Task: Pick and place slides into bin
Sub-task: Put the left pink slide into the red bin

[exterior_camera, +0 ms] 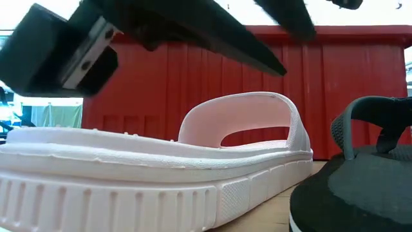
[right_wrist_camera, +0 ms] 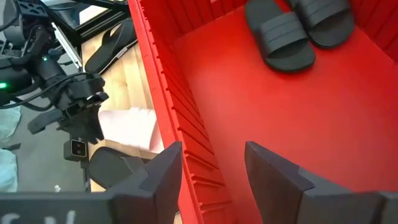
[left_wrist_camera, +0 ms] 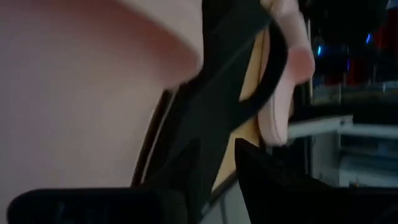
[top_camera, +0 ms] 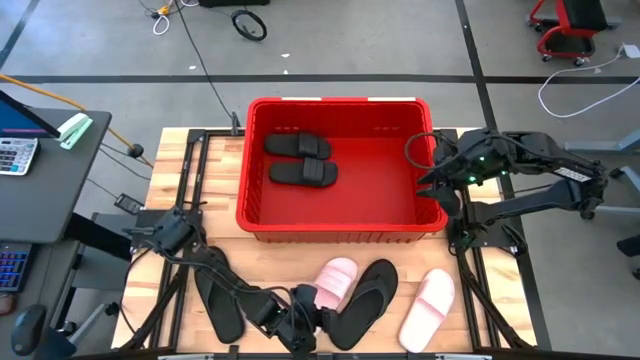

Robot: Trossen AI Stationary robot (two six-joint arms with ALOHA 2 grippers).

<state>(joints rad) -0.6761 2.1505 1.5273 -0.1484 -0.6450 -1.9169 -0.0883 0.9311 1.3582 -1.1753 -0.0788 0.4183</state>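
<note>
Two black wide-strap slides (top_camera: 298, 146) (top_camera: 304, 173) lie flat on the floor of the red bin (top_camera: 340, 222). On the table in front of the bin lie a pink slide (top_camera: 337, 280), a black flip-flop (top_camera: 365, 298) beside it, a second pink slide (top_camera: 428, 308) and a second black flip-flop (top_camera: 218, 305). My left gripper (top_camera: 318, 305) is open at the near end of the first pink slide. In the low view its fingers (exterior_camera: 244, 48) stand just above that slide (exterior_camera: 161, 161). My right gripper (right_wrist_camera: 214, 158) is open and empty over the bin's right wall.
The bin's tall walls (right_wrist_camera: 180, 106) stand between the two arms. The black flip-flop (exterior_camera: 360, 187) lies close against the pink slide on its right. The table's near edge is right behind my left gripper. A desk with a keyboard (top_camera: 15, 150) stands to the left.
</note>
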